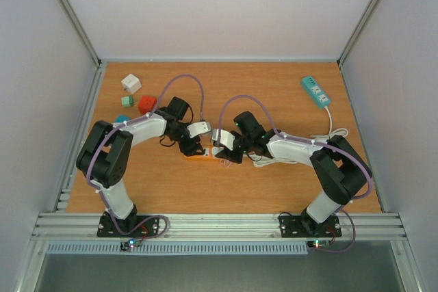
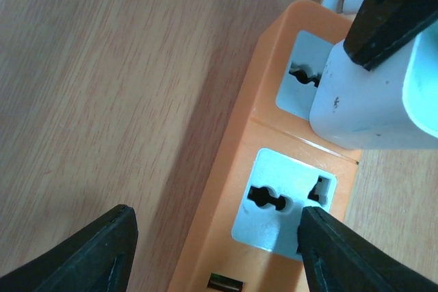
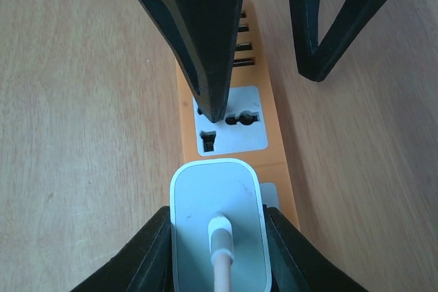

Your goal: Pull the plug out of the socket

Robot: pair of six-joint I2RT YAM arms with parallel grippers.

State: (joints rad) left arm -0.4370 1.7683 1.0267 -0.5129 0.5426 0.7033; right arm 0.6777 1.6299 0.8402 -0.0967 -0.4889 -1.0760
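- Currently the right gripper (image 3: 217, 215) is clamped on the white plug (image 3: 217, 193), with 1 finger flush against each side of the body.
- Plug sits in the end socket of the orange power strip (image 3: 277, 143), its base against the socket face and its cable (image 3: 222, 264) running out the back toward the wrist.
- Strip lies flat on the wooden table (image 1: 274, 189), mid-table between the 2 arms.
- Left gripper (image 2: 215, 213) is spread wide, holding nothing. 1 finger (image 3: 198, 32) tip is down on the face of the free socket next to the plug. The other finger (image 3: 321, 25) is over bare wood beside the strip.
- Teal power strip (image 1: 316, 91) is at far right, well apart from the action.
- White cube (image 1: 131, 84), green cube (image 1: 127, 101) and red cube (image 1: 146, 104) are clustered far left.
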